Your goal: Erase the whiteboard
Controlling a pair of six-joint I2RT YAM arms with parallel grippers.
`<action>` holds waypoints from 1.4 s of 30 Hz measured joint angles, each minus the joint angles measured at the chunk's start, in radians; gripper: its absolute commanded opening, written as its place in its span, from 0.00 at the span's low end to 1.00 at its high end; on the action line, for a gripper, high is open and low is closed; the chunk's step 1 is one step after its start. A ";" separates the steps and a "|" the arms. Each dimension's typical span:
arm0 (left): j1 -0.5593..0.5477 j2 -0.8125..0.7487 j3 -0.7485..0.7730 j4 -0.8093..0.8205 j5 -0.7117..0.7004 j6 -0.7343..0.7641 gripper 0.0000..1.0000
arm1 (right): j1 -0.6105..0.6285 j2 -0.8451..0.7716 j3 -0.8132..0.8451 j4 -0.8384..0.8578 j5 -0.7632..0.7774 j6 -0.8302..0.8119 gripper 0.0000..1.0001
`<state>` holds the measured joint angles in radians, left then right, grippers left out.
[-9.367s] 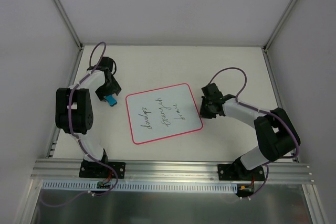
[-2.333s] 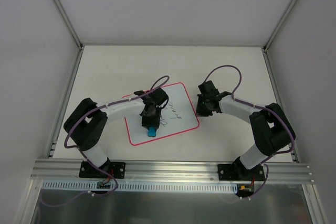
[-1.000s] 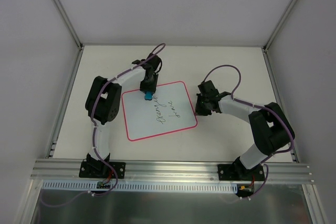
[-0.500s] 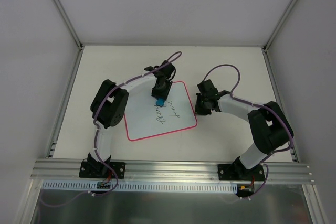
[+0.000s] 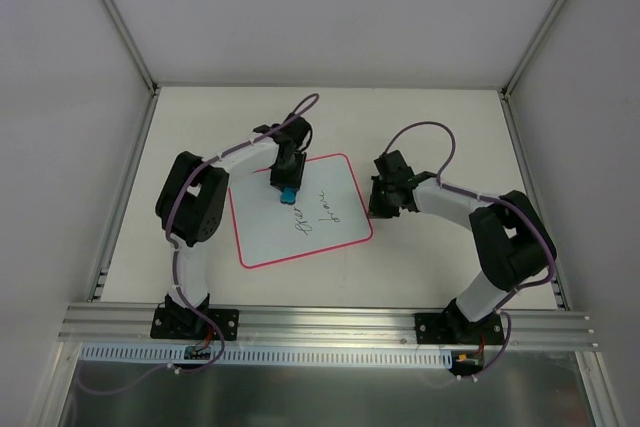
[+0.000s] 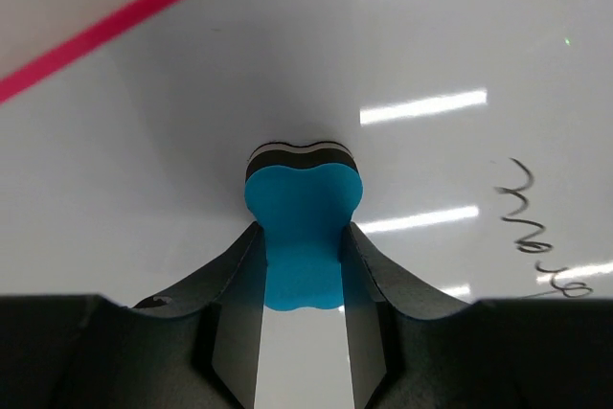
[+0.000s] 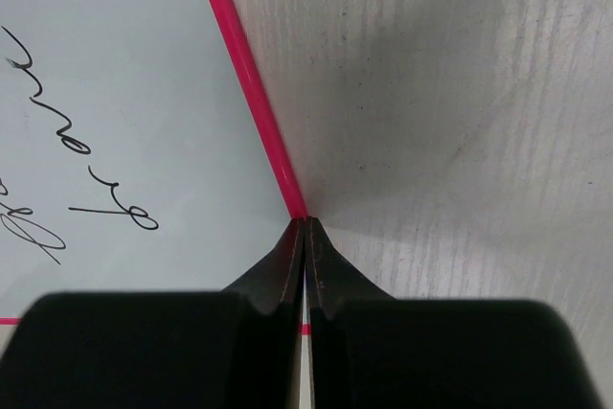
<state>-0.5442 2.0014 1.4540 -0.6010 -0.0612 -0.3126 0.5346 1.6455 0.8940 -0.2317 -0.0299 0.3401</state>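
- left gripper point(image 6: 302, 241): jaws part-open, clamped on both sides of blue eraser point(image 6: 303, 200); eraser's dark felt end pressed on the board
- eraser sits on upper-left part of whiteboard point(image 5: 262, 235), near the far pink border; board around it blank
- right gripper point(image 7: 305, 229): jaws fully closed, nothing between them; tips touch the board's right pink edge where it meets the table point(image 7: 460, 93)
- whiteboard lies flat mid-table between both arms, slightly rotated; dark handwriting point(image 5: 318, 215) on its right half
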 measured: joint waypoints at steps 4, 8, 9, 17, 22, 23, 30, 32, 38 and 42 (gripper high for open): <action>0.066 -0.001 0.000 -0.018 -0.026 0.020 0.00 | 0.000 0.002 0.000 0.010 -0.003 0.000 0.00; 0.064 -0.003 -0.003 -0.019 -0.026 0.030 0.00 | 0.000 0.004 0.000 0.013 -0.005 0.000 0.00; 0.059 -0.007 -0.008 -0.016 -0.028 0.033 0.00 | 0.000 0.004 0.000 0.013 -0.005 0.001 0.00; -0.120 -0.049 -0.072 -0.018 0.000 -0.005 0.00 | 0.000 0.006 0.003 0.011 -0.005 0.001 0.00; -0.225 -0.071 -0.105 -0.018 0.032 -0.054 0.00 | 0.000 0.007 0.003 0.011 -0.006 0.001 0.00; -0.227 -0.076 -0.112 -0.016 0.029 -0.063 0.00 | 0.000 0.007 0.003 0.011 -0.006 0.001 0.00; -0.146 -0.120 -0.169 -0.014 0.012 -0.100 0.00 | 0.000 0.007 0.003 0.016 -0.010 0.001 0.00; -0.104 -0.135 -0.187 -0.023 -0.010 -0.099 0.00 | 0.000 0.007 0.003 0.016 -0.010 0.002 0.00; -0.012 -0.168 -0.227 -0.036 -0.049 -0.096 0.00 | 0.000 0.007 0.001 0.019 -0.010 0.006 0.00; -0.036 -0.173 -0.232 -0.035 -0.069 -0.098 0.00 | 0.000 0.007 -0.001 0.024 -0.012 0.010 0.00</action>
<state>-0.5800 1.8286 1.2221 -0.6361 -0.1299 -0.4103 0.5350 1.6524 0.8928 -0.2081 -0.0418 0.3500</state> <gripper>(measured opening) 0.326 0.009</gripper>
